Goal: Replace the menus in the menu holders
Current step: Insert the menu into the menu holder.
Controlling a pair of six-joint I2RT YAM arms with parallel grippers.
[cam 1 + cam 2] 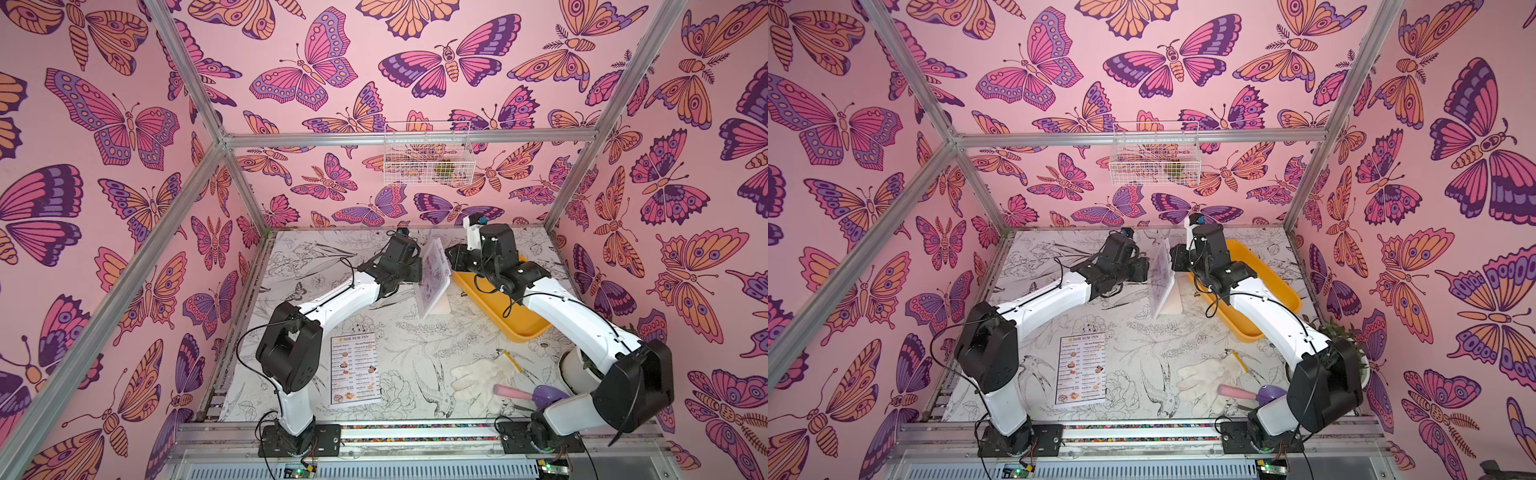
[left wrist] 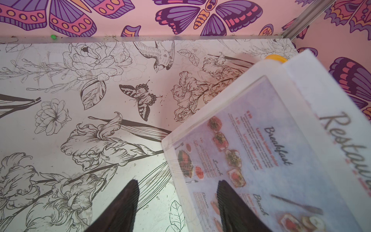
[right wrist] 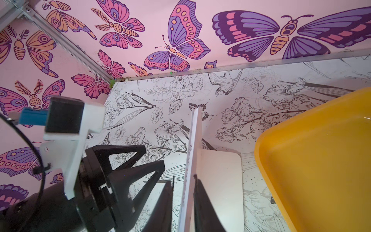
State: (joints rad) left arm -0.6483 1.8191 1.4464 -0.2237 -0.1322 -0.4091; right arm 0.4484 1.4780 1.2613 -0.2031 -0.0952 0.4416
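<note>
While the menu holder stands upright mid-frame in both top views, beside the yellow tray, the right gripper straddles its edge, jaws nearly together (whether they pinch it, I cannot tell). The left gripper hangs spread wide at the holder's face, which shows a photo menu; the DIM SUM INN menu lies flat, lower centre.

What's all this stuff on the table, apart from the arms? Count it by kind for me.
Stand: 1
Menus: 2, the second inside the stand
Yellow tray: 1
Glove: 1
Pencil: 1
Scoop: 1
Plant pot: 1
Total: 8
</note>
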